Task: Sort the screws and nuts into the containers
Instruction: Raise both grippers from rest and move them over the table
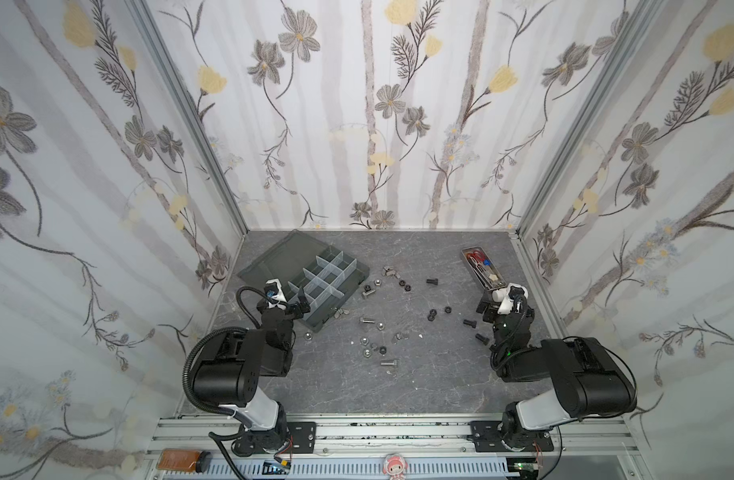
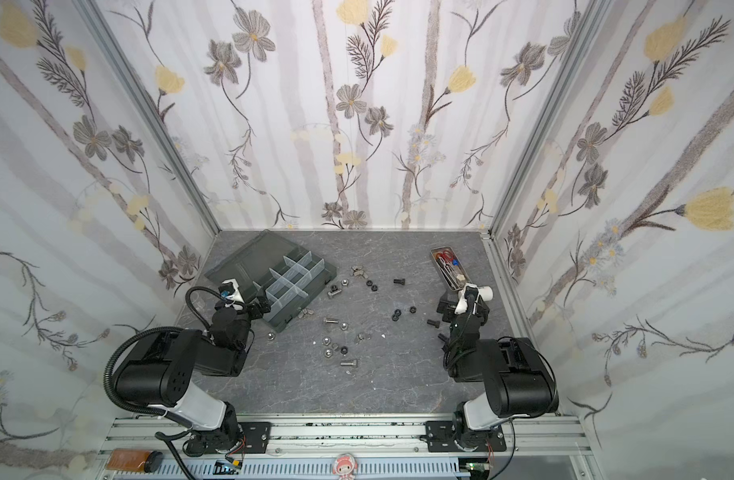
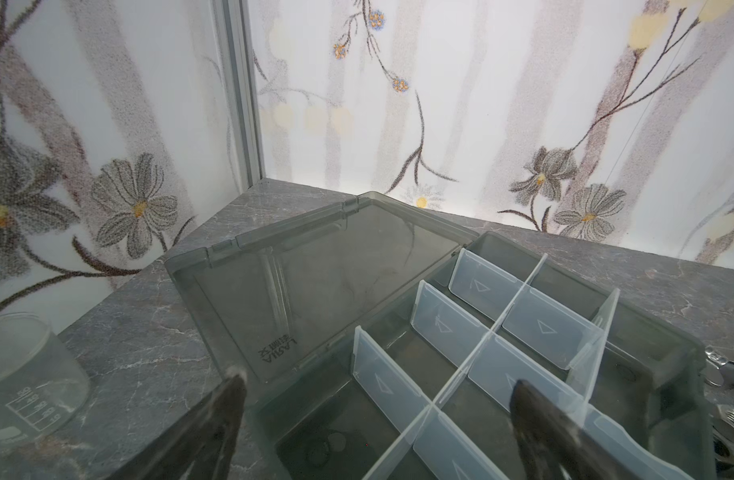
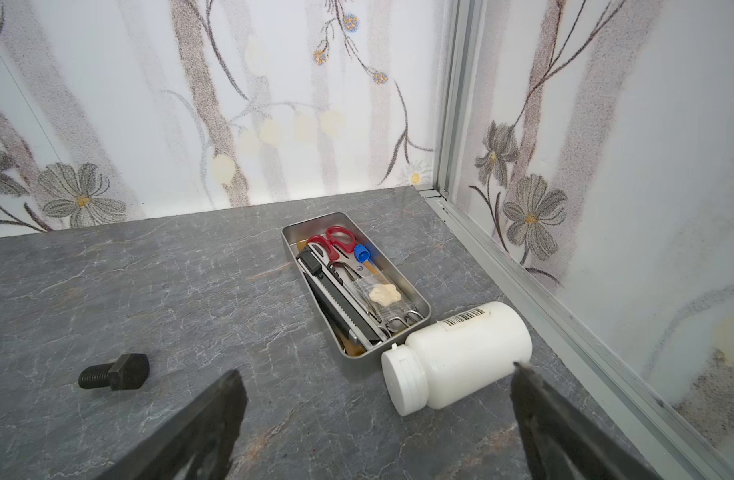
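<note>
Both sets of jaws are spread wide with nothing in them. The left jaws hang low over the near end of the box [image 3: 669,374]. One finger [image 3: 527,403] is above a compartment and the other is out past the wall, toward the flat-open lid [image 3: 336,270]. The right jaws hover just above the table [image 4: 149,291], and one tip looks right up against a white bottle [image 4: 461,357] lying on its side by the tray [image 4: 424,309] of scissors.

Nothing's sorted yet as far as I can tell. The compartments look empty, and the screws [image 1: 367,320] and nuts [image 1: 362,340] are scattered over the middle of the table between the arms, silver and black mixed together. A couple of wing nuts [image 1: 340,313] sit tight against the box wall, and a black screw [image 4: 113,371] lies near the right jaws.

What I'd worry about:
- The nuts lie flat on a hard table, so a pinch could easily skid off and flick one away.
- The screws are round and will probably roll if nudged.
- The bottle will probably roll too if the right jaws swing that way.
- The left jaws could snag the thin dividers [image 3: 388,384] or bump the beaker [image 3: 24,374] just beside them.
- Black parts on dark stone are easy to miss.
</note>
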### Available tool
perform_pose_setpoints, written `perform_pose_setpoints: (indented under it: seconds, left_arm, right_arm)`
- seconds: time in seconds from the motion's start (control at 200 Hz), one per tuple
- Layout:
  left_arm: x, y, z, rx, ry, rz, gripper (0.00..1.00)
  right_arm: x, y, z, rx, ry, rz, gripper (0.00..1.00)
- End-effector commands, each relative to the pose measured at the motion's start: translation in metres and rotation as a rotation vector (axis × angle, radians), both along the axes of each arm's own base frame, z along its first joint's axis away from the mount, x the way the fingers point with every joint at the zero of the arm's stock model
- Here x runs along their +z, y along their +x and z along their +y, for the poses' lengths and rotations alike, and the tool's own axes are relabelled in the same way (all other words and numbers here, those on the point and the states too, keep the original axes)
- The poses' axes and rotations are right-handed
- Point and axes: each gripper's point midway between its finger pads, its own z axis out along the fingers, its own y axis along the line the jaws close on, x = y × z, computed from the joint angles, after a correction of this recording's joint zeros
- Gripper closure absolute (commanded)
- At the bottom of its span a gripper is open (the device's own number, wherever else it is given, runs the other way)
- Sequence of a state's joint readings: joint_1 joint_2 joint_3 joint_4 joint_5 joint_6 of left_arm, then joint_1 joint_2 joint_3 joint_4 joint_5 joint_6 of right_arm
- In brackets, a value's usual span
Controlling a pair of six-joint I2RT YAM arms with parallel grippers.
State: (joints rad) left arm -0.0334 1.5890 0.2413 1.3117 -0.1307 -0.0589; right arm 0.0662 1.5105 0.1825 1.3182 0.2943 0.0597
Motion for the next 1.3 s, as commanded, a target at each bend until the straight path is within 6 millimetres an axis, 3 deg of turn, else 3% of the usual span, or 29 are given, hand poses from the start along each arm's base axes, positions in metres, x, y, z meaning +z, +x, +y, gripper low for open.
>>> perform_pose_setpoints:
  seconds: [0.0, 0.704, 0.859, 0.994, 1.084, 1.294]
  left_arm:
    - [0.007, 0.002, 0.0, -0.002, 0.008, -0.023, 0.0]
    - [0.007, 0.002, 0.0, -0.005, 0.008, -0.022, 0.0]
    - [0.009, 0.0, 0.002, 0.01, 0.006, -0.03, 0.0]
    - [0.027, 0.002, 0.011, 0.064, -0.009, -0.023, 0.0]
    - [0.043, 0.005, 0.008, 0.05, -0.01, -0.012, 0.0]
    - [0.113, 0.007, 0.011, 0.08, -0.09, -0.008, 0.0]
  right_arm:
    - [0.008, 0.0, -0.001, -0.007, -0.005, -0.032, 0.01]
    - [0.007, 0.001, -0.001, -0.002, -0.002, -0.026, 0.0]
    - [0.017, -0.007, -0.003, -0.012, 0.006, -0.06, 0.0]
    - [0.032, -0.009, -0.01, -0.052, 0.035, -0.008, 0.0]
    - [0.063, -0.012, -0.005, -0.026, 0.051, -0.059, 0.0]
    - [0.112, -0.024, 0.001, 0.01, 0.116, -0.071, 0.0]
